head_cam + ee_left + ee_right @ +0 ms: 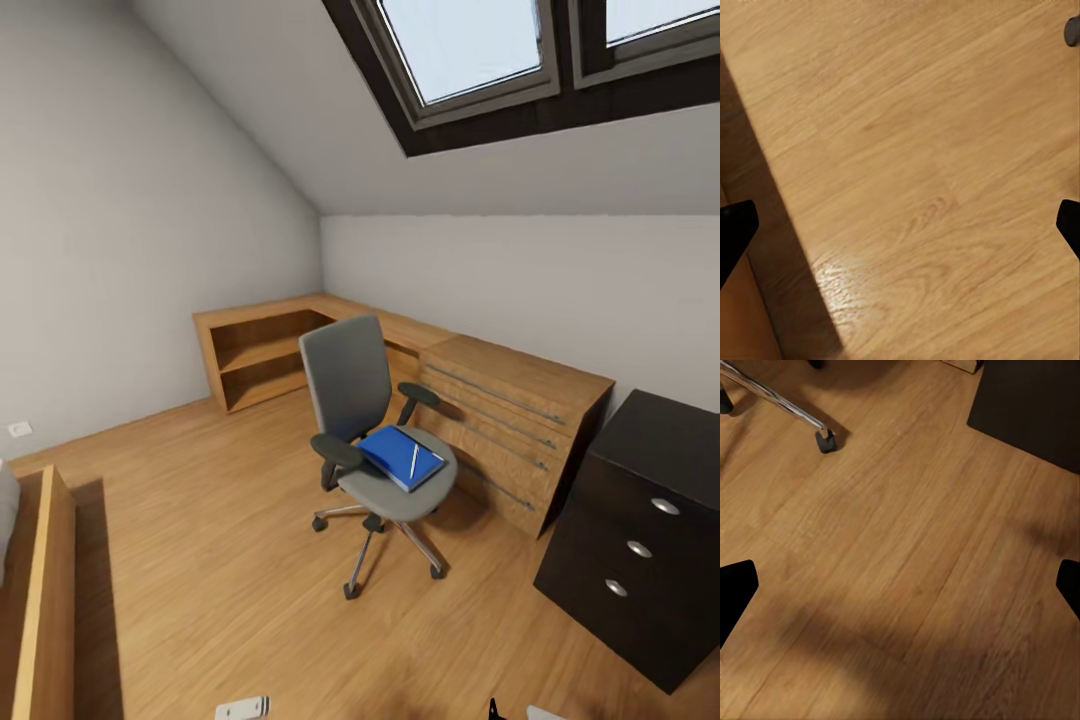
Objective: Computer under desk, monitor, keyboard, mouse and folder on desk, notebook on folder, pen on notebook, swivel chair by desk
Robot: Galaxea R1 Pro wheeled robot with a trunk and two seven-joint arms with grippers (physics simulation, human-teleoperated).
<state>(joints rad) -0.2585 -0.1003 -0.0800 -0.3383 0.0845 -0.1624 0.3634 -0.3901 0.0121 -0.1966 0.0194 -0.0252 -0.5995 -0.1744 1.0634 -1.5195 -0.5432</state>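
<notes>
Blue folder (400, 457) with the pen (414, 460) atop lay on the swivel chair (370, 440) beside the bare tabletop (500, 365); nothing placed yet. Both claws (900, 225) (900, 585) hung spread above the floor (220, 560).

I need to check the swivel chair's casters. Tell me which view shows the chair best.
The head view: the whole swivel chair stands before the desk, the folder on its seat. The right wrist view catches one chrome leg and caster.
</notes>
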